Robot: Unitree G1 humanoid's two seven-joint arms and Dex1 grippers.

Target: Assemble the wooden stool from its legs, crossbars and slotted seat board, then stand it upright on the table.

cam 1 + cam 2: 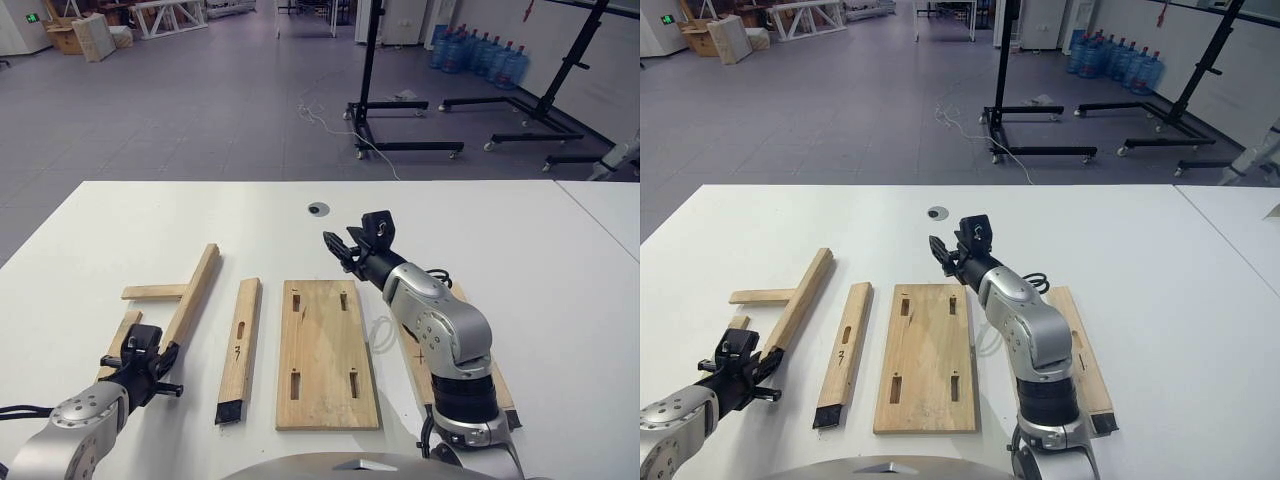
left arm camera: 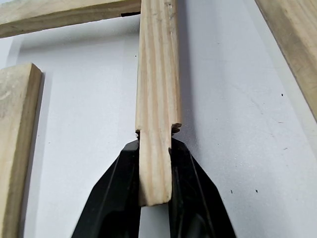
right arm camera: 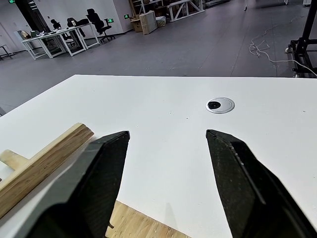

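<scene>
The slotted seat board (image 1: pixel 322 350) lies flat at mid-table. To its left lies a slotted leg (image 1: pixel 240 340), then a long wooden bar (image 1: pixel 195 290) crossing a short crossbar (image 1: pixel 150 292), with another short piece (image 1: pixel 122 335) beside it. My left gripper (image 1: pixel 150 362) is shut on the long bar's near, notched end (image 2: pixel 156 148), its fingers (image 2: pixel 119 193) pressed against both sides. My right gripper (image 1: pixel 355 245) hovers open and empty over the seat board's far edge (image 3: pixel 143 225). Another leg (image 1: pixel 1080 340) lies to the right of the board, partly under my right arm.
A round cable grommet (image 1: pixel 318 208) sits in the table beyond the right gripper. The white table (image 1: pixel 560 260) has bare surface at the far side and to the right. Black stands and water bottles are on the floor behind.
</scene>
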